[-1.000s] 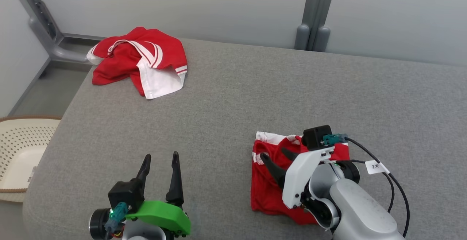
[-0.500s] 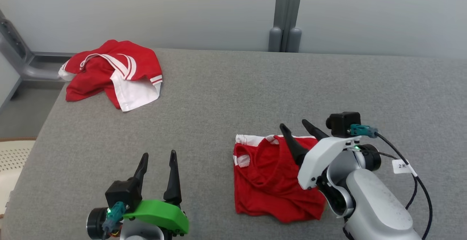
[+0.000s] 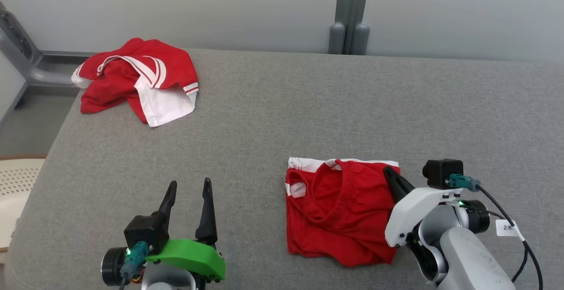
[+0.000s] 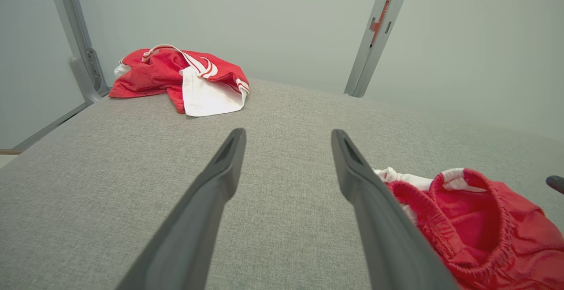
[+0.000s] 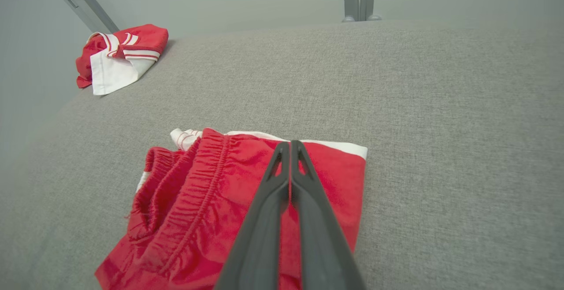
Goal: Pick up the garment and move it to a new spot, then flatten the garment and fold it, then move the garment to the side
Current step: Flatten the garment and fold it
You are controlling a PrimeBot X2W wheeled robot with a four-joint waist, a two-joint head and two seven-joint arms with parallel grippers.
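Observation:
A red garment (image 3: 339, 210) with white trim lies folded and flat on the grey padded table (image 3: 282, 113), near its front right. It also appears in the left wrist view (image 4: 476, 219) and the right wrist view (image 5: 198, 202). My right gripper (image 3: 387, 169) is shut with nothing between its fingers, tips (image 5: 290, 142) over the garment's right part near the white hem. My left gripper (image 3: 189, 183) stands open and empty to the garment's left, above bare table (image 4: 287, 132). A second red and white garment (image 3: 136, 78) lies crumpled at the far left corner (image 4: 176, 72) (image 5: 119, 52).
A pale perforated basket (image 3: 13, 184) sits off the table's left edge. A grey post (image 3: 348, 12) rises behind the table against a plain wall. Bare grey surface lies between the two garments and to the right.
My right gripper has gone from open to shut and drawn back toward the folded garment's right edge. The head camera shifted a little. The left gripper stayed put and open.

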